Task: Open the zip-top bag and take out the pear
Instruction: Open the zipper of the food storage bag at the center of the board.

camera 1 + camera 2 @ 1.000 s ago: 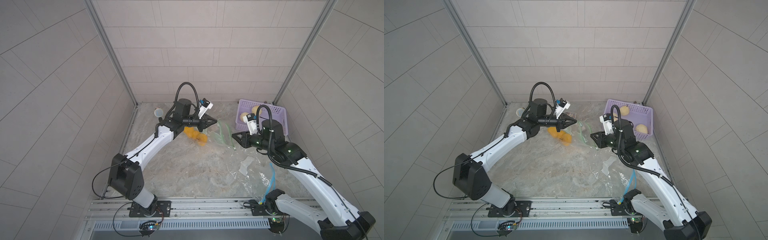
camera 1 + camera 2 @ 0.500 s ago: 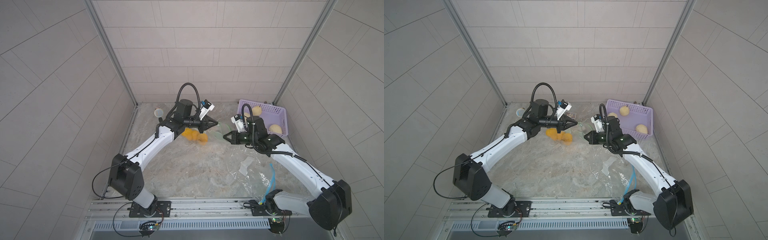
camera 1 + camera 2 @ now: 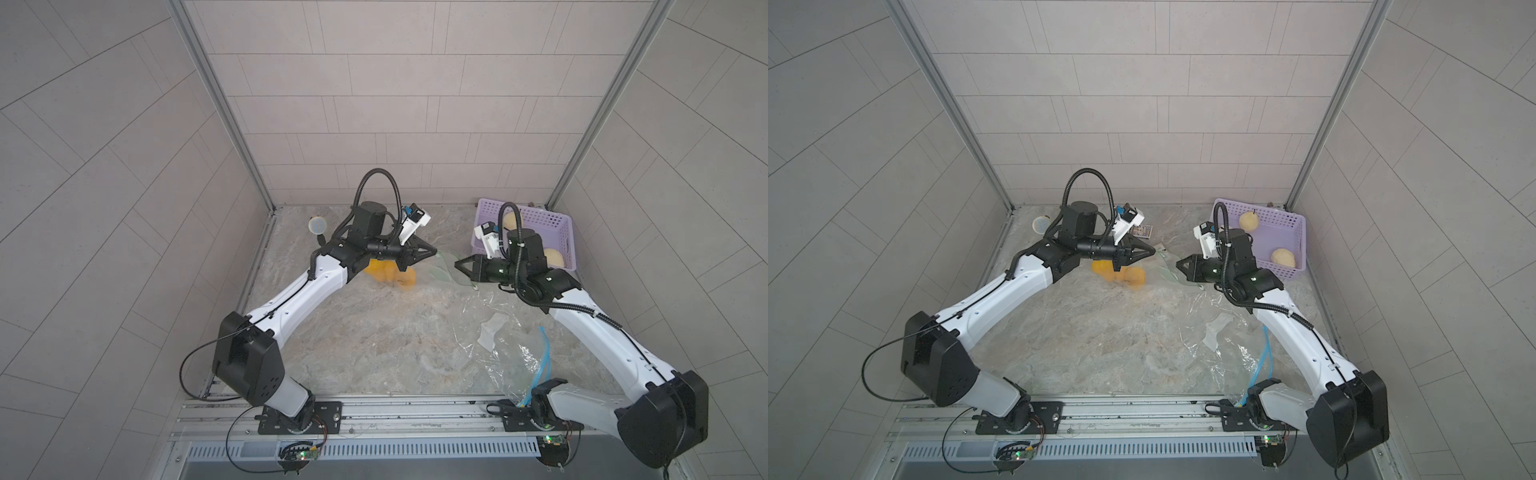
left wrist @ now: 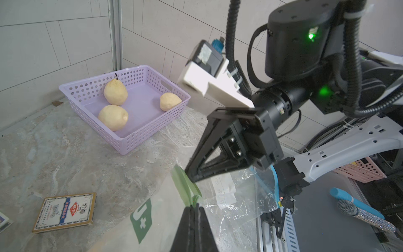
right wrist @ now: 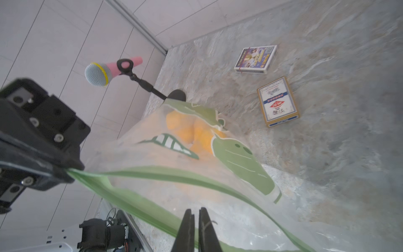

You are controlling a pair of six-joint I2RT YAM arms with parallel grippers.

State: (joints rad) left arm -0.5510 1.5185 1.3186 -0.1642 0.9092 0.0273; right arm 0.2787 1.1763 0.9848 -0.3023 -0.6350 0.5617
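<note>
While the left hand (image 3: 435, 252) pinches the zip-top bag (image 5: 239, 165), the pear (image 3: 395, 274) sits inside below it; right hand (image 5: 195, 210) narrow, hold unclear.

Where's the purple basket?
In both top views the purple basket sits in the far corner on the robot's right, just behind the right hand.

The marbled counter (image 3: 374, 340) carries a purple basket (image 3: 544, 218) in its far right corner, two card boxes (image 5: 277, 101) near the back, a microphone stand (image 5: 150, 87) at far left, and crumpled clear bags (image 3: 511, 361) at near right.
</note>
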